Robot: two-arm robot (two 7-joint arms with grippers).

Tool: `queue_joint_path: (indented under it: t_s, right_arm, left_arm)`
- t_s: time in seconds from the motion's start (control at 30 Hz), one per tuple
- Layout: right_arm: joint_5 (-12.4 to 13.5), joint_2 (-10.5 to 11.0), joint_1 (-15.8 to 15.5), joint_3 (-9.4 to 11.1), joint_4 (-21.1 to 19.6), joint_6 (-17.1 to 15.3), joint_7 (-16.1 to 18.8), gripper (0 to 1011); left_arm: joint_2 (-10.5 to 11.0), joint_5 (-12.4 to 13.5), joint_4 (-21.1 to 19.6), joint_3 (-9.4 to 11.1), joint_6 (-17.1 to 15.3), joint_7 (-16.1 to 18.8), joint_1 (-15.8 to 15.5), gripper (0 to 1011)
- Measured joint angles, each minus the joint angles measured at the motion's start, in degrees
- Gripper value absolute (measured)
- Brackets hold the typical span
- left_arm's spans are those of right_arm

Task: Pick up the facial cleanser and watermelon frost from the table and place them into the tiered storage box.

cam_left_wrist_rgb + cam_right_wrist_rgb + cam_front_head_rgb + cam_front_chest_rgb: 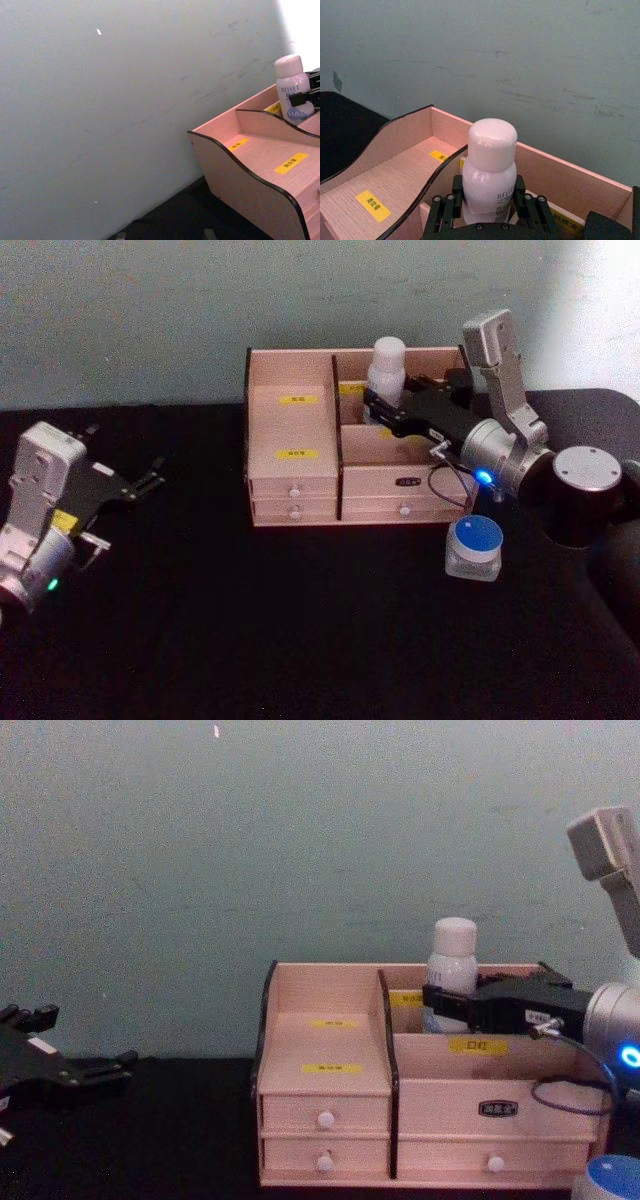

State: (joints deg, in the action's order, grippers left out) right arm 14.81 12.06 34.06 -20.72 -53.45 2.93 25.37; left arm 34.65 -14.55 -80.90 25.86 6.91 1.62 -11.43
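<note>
— Nearest up front: squat clear jar, blue lid on, upright on the black worktop. Stands just off the front right corner of the wooden box, apart from it.

— And the bottle?

— White bottle with a rounded cap, upright in the rear compartment of the box's right half. Rises well above the back wall. Carries blue print on its side, plainest from the left wrist.

— Held or loose?

— Held. Right jaws clamped low on its body, one black finger on each side, pressed against the plastic. Cannot tell whether the base touches the compartment floor.

— Rest of that arm?

— Right arm reaches in from the right, over the box's front right part, with a blue light glowing at the wrist.

— Other compartments?

— Left half is one flat shelf, showing bare wood and two yellow labels. Split from the right half by a dark curved divider. Lower compartment in front of the bottle, under the jaws. Below, small drawers with white knobs, all closed.

— Left side?

— Left arm parked over the worktop at far left, well apart from the box. Left jaws apart.
</note>
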Motion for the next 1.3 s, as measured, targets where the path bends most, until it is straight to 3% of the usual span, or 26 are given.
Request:
queue_joint_path:
  t_s: [0.47, 0.93, 1.2, 1.3]
  right_arm:
    - [0.1, 0.1, 0.0, 0.0, -0.2, 0.1, 0.0, 591]
    - [0.1, 0.1, -0.1, 0.0, -0.2, 0.2, -0.1, 984]
    - [0.2, 0.1, -0.1, 0.0, -0.2, 0.2, -0.1, 1000]
    - [0.2, 1.0, -1.8, 0.4, -4.0, 0.1, -0.1, 1000]
  left_arm:
    - [0.0, 0.0, 0.0, 0.0, 0.0, 0.0, 0.0, 1001]
    - [0.0, 0.0, 0.0, 0.0, 0.0, 0.0, 0.0, 1001]
    - [0.0, 0.0, 0.0, 0.0, 0.0, 0.0, 0.0, 1001]
    - [0.0, 0.0, 0.0, 0.0, 0.0, 0.0, 0.0, 1001]
